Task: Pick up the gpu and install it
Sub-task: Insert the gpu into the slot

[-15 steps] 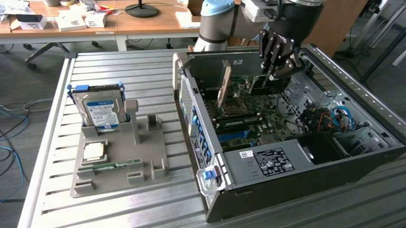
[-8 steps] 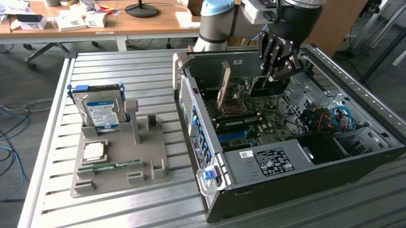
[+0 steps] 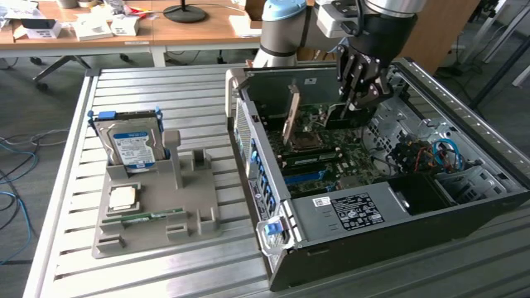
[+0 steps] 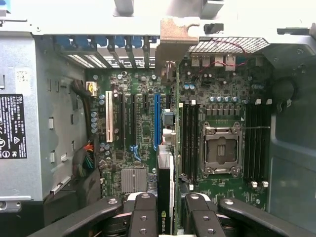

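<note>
Case walls (image 3: 373, 257) stand clear of jaws gripping gpu (image 4: 165, 190).

We see a slatted metal counter (image 3: 166, 87) carrying a grey moulded holder (image 3: 124, 245). At the holder's far end a hard drive (image 3: 133, 146) with a blue-and-white label stands upright on its edge, blue rails on both sides. Nearer the camera a square processor chip (image 3: 123, 197) lies flat in a recess, and just beside it we find a green memory stick (image 3: 149, 216), standing on its long edge. Behind the counter stand wooden desks (image 3: 166, 31) with white boxes (image 3: 93, 28) and a round black lamp base (image 3: 184, 13). Loose cables (image 3: 12, 167) trail over the floor at the exterior view's left.
</note>
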Robot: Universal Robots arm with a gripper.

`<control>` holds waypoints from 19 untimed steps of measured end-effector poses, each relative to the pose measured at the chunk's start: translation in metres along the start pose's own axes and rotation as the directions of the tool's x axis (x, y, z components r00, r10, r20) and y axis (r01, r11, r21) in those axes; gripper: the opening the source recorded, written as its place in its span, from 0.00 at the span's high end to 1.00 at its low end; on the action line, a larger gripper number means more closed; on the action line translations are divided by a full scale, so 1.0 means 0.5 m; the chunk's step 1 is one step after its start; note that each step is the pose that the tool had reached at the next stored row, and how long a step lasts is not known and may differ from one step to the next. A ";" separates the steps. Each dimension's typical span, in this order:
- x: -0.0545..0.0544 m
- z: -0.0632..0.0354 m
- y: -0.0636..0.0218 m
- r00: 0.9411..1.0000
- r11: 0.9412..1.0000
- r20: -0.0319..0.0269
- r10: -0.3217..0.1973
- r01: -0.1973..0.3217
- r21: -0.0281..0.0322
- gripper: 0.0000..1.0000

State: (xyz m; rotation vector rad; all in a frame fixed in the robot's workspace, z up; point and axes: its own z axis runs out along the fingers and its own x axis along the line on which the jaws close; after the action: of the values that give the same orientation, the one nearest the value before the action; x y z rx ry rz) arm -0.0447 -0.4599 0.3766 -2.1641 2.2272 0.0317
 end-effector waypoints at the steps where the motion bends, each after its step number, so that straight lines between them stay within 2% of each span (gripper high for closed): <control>1: 0.000 0.002 0.000 1.000 1.000 0.000 0.001 -0.001 0.000 0.74; 10: 0.001 0.018 0.002 1.000 1.000 0.000 0.014 -0.014 0.001 0.74; 19: 0.004 0.020 0.003 1.000 1.000 -0.001 0.016 -0.016 0.001 0.74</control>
State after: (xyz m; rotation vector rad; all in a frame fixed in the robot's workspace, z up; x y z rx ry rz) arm -0.0459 -0.4616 0.3666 -2.1468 2.2444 0.0304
